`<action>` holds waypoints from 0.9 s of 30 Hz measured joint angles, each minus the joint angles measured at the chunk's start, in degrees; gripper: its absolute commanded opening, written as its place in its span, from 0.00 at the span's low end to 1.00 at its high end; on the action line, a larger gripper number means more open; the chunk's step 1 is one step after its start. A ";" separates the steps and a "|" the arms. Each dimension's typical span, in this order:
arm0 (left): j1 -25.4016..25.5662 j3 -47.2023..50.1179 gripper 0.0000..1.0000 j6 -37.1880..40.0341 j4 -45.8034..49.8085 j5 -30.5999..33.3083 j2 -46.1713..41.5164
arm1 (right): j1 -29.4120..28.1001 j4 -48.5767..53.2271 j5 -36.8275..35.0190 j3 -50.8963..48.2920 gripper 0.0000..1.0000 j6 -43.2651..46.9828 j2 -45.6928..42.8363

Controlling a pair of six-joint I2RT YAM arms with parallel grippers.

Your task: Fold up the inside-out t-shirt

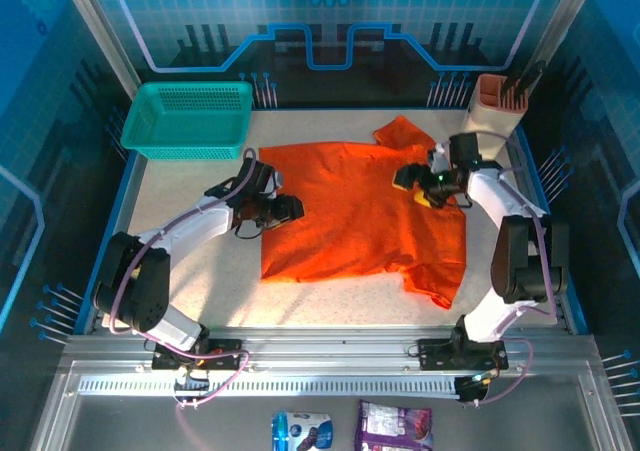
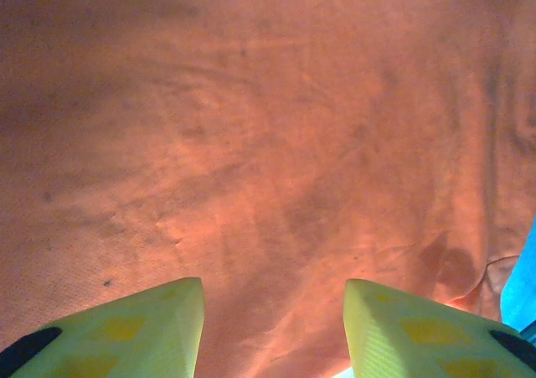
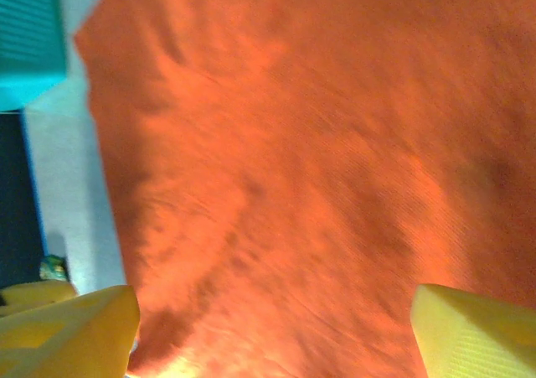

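The inside-out t-shirt (image 1: 360,211) lies spread flat on the table, bright orange-red and plain, with one sleeve (image 1: 400,133) pointing to the back and the other (image 1: 440,283) at the near right. My left gripper (image 1: 288,209) hovers at the shirt's left edge. In the left wrist view its yellow fingers (image 2: 151,328) stand apart over the cloth (image 2: 276,143), and the left gripper (image 2: 272,286) is open with nothing between them. My right gripper (image 1: 408,179) is over the shirt's upper right part. The right gripper (image 3: 274,294) is wide open above the cloth (image 3: 318,143), pinching nothing.
A teal mesh basket (image 1: 190,119) stands at the back left, close to the shirt's far left corner. A tan cup-like holder (image 1: 497,101) stands at the back right corner. Pale speckled table (image 1: 200,281) shows left of and in front of the shirt. Two snack packets (image 1: 395,426) lie beyond the near rail.
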State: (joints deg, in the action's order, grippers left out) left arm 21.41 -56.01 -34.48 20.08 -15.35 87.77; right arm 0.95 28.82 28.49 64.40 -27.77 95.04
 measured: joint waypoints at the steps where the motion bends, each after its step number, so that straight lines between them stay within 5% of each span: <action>1: -0.02 0.44 0.48 0.00 -0.26 -0.13 0.33 | 0.90 -0.37 0.02 -2.01 0.85 -0.04 -0.07; 10: -1.01 3.63 0.48 -0.11 -1.99 -0.11 6.29 | 8.00 -9.84 1.55 -12.76 0.83 -0.70 2.75; 17: -8.61 6.08 0.49 0.50 -1.95 0.79 7.43 | 8.39 -10.29 1.55 -12.66 0.82 0.28 2.89; 24: -8.87 6.08 0.42 1.40 0.90 1.18 1.68 | 7.48 -3.15 -3.45 -14.88 0.82 0.90 -9.35; 27: -6.47 6.29 0.29 0.85 2.12 1.55 -2.86 | 7.19 -0.09 -5.09 -16.61 0.82 0.90 -16.24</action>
State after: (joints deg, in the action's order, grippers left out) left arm 14.94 -49.71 -33.63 22.20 -13.80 84.90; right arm 8.14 28.73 23.40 47.79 -26.87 78.81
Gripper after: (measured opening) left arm 0.378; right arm 0.818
